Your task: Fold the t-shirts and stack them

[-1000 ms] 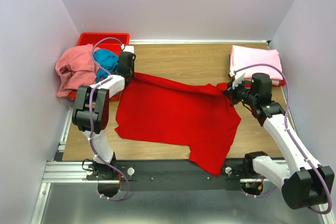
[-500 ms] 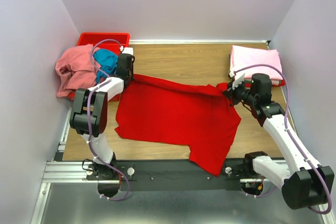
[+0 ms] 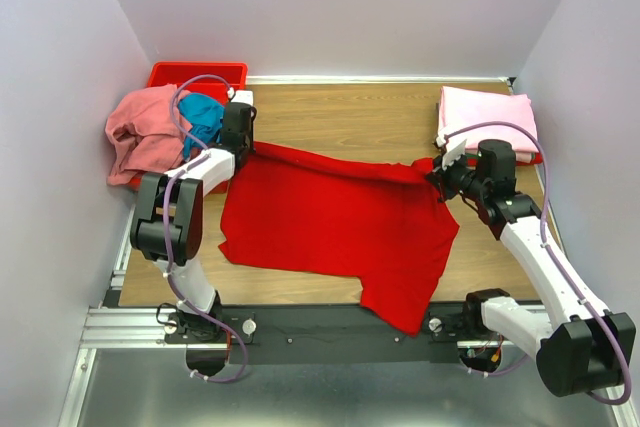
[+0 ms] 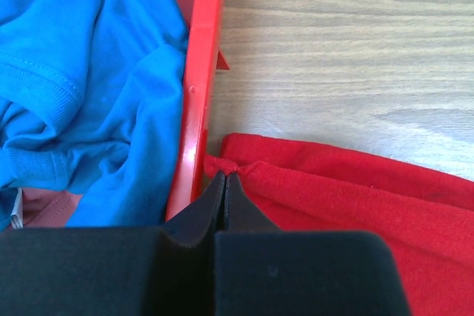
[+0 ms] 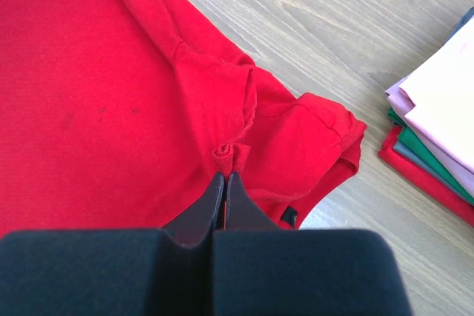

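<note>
A bright red t-shirt (image 3: 330,217) lies spread across the middle of the wooden table, one part hanging over the near edge. My left gripper (image 3: 240,147) is shut on its far left corner (image 4: 235,168), right beside the bin wall. My right gripper (image 3: 437,173) is shut on a pinched fold of the same red t-shirt (image 5: 233,155) near its right sleeve. A teal blue t-shirt (image 4: 81,72) and a salmon pink t-shirt (image 3: 140,132) lie crumpled in and over the bin. Folded t-shirts, light pink on top (image 3: 488,112), are stacked at the far right.
The rigid red plastic bin (image 3: 197,74) stands at the far left corner; its rim (image 4: 198,86) runs just left of my left gripper. The folded stack (image 5: 437,138) lies close to my right gripper's right side. Grey walls enclose the table on three sides.
My left arm's elbow has drifted slightly left and toward me. Both grips and the red t-shirt stay as they were.
</note>
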Controlling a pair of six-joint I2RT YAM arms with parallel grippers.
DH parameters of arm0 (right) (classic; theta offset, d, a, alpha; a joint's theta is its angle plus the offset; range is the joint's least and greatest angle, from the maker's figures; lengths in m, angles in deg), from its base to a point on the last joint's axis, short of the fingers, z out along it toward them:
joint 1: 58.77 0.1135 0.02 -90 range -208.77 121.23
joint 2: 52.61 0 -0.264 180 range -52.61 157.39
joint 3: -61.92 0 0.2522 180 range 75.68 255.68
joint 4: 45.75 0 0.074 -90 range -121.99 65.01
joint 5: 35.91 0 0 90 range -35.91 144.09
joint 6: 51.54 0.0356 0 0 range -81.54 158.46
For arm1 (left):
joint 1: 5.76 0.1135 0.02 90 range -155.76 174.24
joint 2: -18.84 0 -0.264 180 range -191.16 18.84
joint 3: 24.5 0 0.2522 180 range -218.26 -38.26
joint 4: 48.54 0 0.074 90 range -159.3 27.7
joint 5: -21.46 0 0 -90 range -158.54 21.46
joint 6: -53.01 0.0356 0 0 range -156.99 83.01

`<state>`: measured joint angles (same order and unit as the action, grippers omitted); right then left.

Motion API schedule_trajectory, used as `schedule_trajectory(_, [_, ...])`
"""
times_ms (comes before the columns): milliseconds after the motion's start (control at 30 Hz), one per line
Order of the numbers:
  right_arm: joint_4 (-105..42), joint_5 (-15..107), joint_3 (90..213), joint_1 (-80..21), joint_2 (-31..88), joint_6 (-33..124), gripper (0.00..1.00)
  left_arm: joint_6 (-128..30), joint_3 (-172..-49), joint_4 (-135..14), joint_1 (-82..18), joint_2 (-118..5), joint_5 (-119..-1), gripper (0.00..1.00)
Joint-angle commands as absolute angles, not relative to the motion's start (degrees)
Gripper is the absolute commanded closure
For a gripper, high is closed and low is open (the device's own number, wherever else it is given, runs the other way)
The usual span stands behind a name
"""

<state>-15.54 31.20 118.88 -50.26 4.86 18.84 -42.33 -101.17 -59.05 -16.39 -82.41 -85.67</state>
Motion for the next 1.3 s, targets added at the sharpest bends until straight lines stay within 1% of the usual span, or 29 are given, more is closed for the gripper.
schedule_trajectory(0, [-15.1,32.6,118.6,-50.6,4.9,18.4,0.99,-42.2,-100.4,-60.1,-16.6,-81.1,-87.9,1.00])
schedule_trajectory(200, [-15.2,32.6,118.5,-50.6,4.9,18.4,1.00,-42.3,-100.3,-61.3,-16.7,-81.0,-88.0,1.00])
schedule_trajectory(233, [-15.2,32.7,118.6,-50.7,5.0,18.4,1.00,-42.6,-100.2,-61.6,-16.7,-80.8,-87.9,0.97])
schedule_trajectory(267, [-15.2,32.6,118.5,-50.7,5.1,18.4,0.99,-42.7,-100.1,-61.9,-16.7,-79.8,-87.6,0.93])
schedule_trajectory(300, [-15.2,32.6,118.6,-50.7,5.2,18.4,1.00,-43.0,-100.0,-62.1,-16.7,-79.0,-87.0,0.83])
schedule_trajectory(333, [-15.2,32.7,118.6,-50.7,5.3,18.3,1.00,-43.8,-99.4,-62.1,-16.8,-78.0,-86.4,0.79])
schedule_trajectory(367, [-15.2,32.6,118.6,-50.6,5.5,18.3,1.00,-44.4,-99.2,-62.2,-16.9,-75.3,-85.7,0.70])
schedule_trajectory(433, [-15.2,32.5,118.5,-50.7,6.0,18.2,1.00,-45.6,-97.9,-61.9,-17.5,-70.1,-82.9,0.64])
schedule_trajectory(467, [-15.2,32.6,118.5,-50.7,6.2,18.1,1.00,-45.9,-97.4,-61.4,-17.8,-68.3,-80.8,0.60])
schedule_trajectory(567, [-15.2,32.4,118.4,-50.7,6.6,17.9,0.99,-46.7,-95.8,-60.2,-18.2,-61.8,-76.8,0.56])
schedule_trajectory(667, [-15.1,32.8,118.2,-50.6,7.0,17.7,1.00,-46.5,-94.5,-60.1,-18.2,-56.2,-75.3,0.55])
schedule_trajectory(733, [-15.2,33.1,118.0,-50.7,6.8,17.6,1.00,-46.0,-93.4,-60.1,-18.2,-51.6,-75.7,0.54])
schedule_trajectory(833, [-15.1,33.1,117.5,-50.7,6.4,17.3,1.00,-44.4,-92.1,-61.1,-18.2,-47.0,-77.4,0.50])
schedule_trajectory(933, [-15.0,32.7,117.1,-50.7,6.0,16.7,1.00,-43.1,-90.9,-62.2,-18.2,-41.7,-79.3,0.44])
schedule_trajectory(1033, [-14.2,32.6,117.1,-50.7,5.9,16.0,1.00,-43.1,-88.9,-64.1,-18.2,-36.4,-78.9,0.43])
schedule_trajectory(1200, [-12.3,32.0,117.1,-50.7,6.3,14.4,1.00,-43.3,-85.8,-65.5,-18.2,-31.1,-78.0,0.42])
schedule_trajectory(1267, [-11.6,32.0,117.1,-50.7,6.5,13.9,0.99,-43.4,-85.2,-65.8,-18.3,-29.2,-77.9,0.40])
